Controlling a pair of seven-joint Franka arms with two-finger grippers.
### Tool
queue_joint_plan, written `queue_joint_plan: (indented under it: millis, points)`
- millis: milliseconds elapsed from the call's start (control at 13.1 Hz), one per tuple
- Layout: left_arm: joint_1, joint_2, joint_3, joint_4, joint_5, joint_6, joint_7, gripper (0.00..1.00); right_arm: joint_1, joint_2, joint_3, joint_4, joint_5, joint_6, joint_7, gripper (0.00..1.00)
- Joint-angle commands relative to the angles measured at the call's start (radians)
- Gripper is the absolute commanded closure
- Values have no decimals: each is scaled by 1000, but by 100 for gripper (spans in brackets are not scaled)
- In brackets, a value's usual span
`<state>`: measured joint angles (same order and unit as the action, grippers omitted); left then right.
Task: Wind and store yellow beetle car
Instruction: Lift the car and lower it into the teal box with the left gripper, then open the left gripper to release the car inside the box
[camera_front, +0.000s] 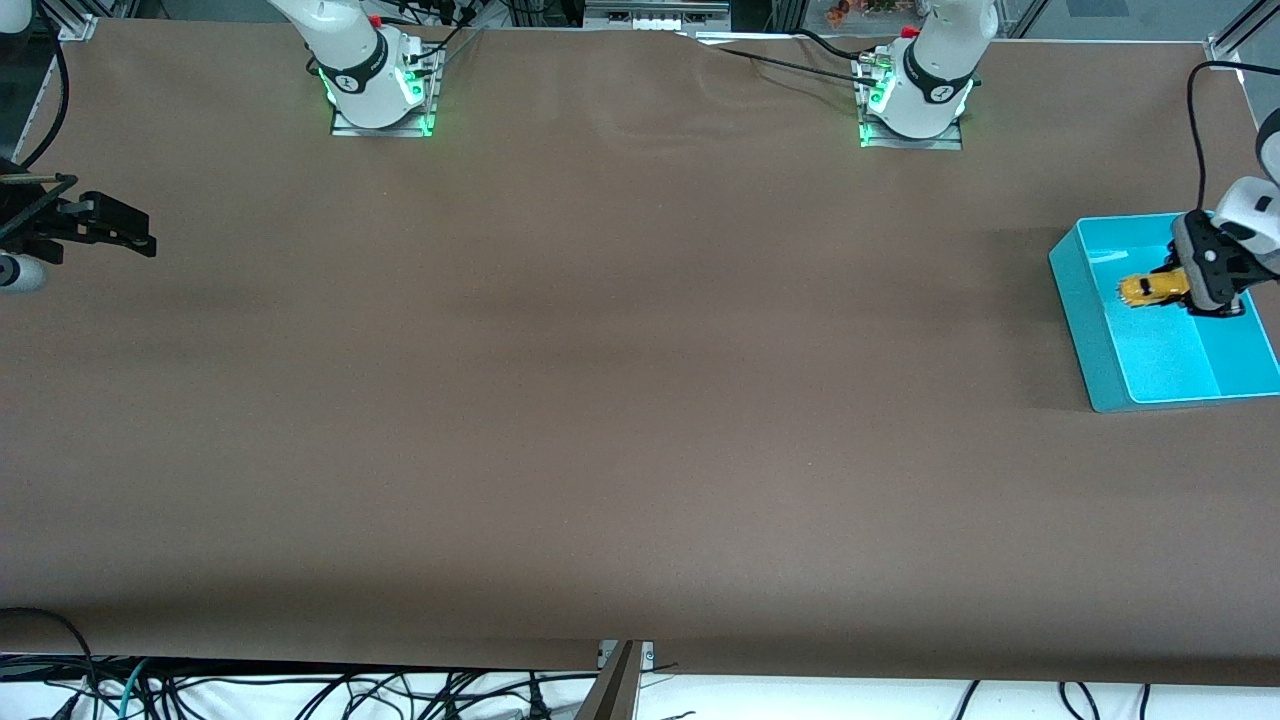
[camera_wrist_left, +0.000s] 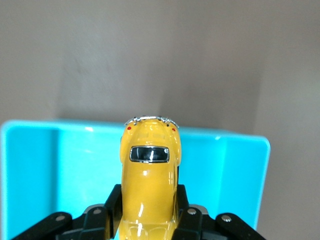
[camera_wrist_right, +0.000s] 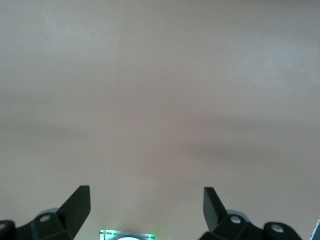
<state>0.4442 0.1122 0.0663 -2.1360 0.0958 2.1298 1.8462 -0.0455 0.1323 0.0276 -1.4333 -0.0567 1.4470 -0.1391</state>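
One wide brown table (camera_front: 600, 400) fills the scene, with two arm bases along its top edge and cables hanging off the near edge. One blue bin (camera_front: 1095, 330) sits at the left arm's end, and over it the left gripper (camera_front: 1180, 290) pinches the one yellow beetle car (camera_front: 1150, 290) between its fingers. The right gripper (camera_front: 135, 235) waits over the right arm's end, fingers (camera_wrist_right: 77, 205) spread and holding nothing.

A glossy yellow toy car (camera_wrist_left: 148, 185) with chrome-look trim sits above a smooth, shiny turquoise plastic bin (camera_wrist_left: 60, 165). The brown table covering (camera_front: 600, 400) looks matt and cloth-like.
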Motion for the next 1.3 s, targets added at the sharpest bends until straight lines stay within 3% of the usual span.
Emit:
queue_joint_plan:
  millis: [0, 230, 536, 613, 690, 766, 1073, 1226]
  points:
    - [31, 36, 16, -71, 54, 102, 53, 100, -10, -10, 6, -7, -2, -2, -7, 0]
    - [85, 101, 18, -151, 56, 218, 53, 100, -7, -10, 8, -6, -3, -2, -5, 0]
    - [114, 173, 23, -160, 56, 257, 53, 100, -8, -10, 6, -6, -3, 0, -7, 0]
    - [122, 175, 23, -160, 56, 257, 53, 88, -8, -10, 8, -6, -3, 0, -7, 0]
    - [123, 179, 23, -159, 56, 257, 50, 20, -8, -10, 6, -6, -3, 0, -7, 0]
    - [123, 179, 23, -159, 56, 254, 51, 0, -8, -10, 8, -6, -3, 1, -7, 0]
    - [120, 152, 24, -148, 55, 240, 45, 0, -7, -10, 8, -6, -3, 3, -8, 0]
    - [119, 104, 23, -105, 39, 152, 44, 0, -7, -10, 8, -6, -3, 3, -7, 0]
